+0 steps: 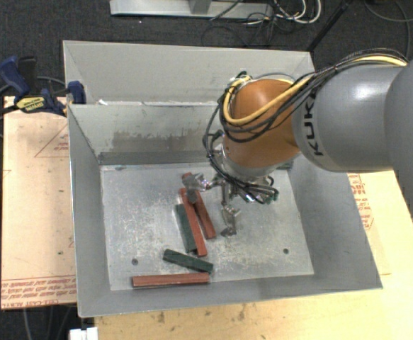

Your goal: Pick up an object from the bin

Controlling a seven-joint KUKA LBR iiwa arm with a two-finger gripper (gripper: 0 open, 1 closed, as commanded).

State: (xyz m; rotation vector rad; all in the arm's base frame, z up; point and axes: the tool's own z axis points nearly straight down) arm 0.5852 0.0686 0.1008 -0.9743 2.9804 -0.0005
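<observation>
Mia: Where is the pincer [227, 222] now?

Tom: It hangs low in the middle of the bin [284, 257], close to the floor. The arm [362, 119] comes in from the right side of the view.

Mia: Does it hold anything?

Tom: Nothing shows in its grip. How far open it is, he cannot tell, because the round orange wrist hides much of it.

Mia: What lies nearest to it?

Tom: A red-brown stick [202, 214]. It lies just beside the pincer, on the view's left. Whether they touch is too hard to see.

Mia: Which way does the stick point?

Tom: Its long side runs from the back of the bin toward the front, tilted a little. The near end leans toward the pincer.

Mia: Is it alone?

Tom: No. A second red-brown stick [195, 238] and a dark green stick [185, 227] lie tight against it, farther left. A short green stick [188, 261] and one flat red-brown stick [171, 280] lie nearer the front.

Mia: So what matters for the grab?

Tom: He thinks the pincer must slide a bit left and close across the stick's thin side, not along its length.
</observation>
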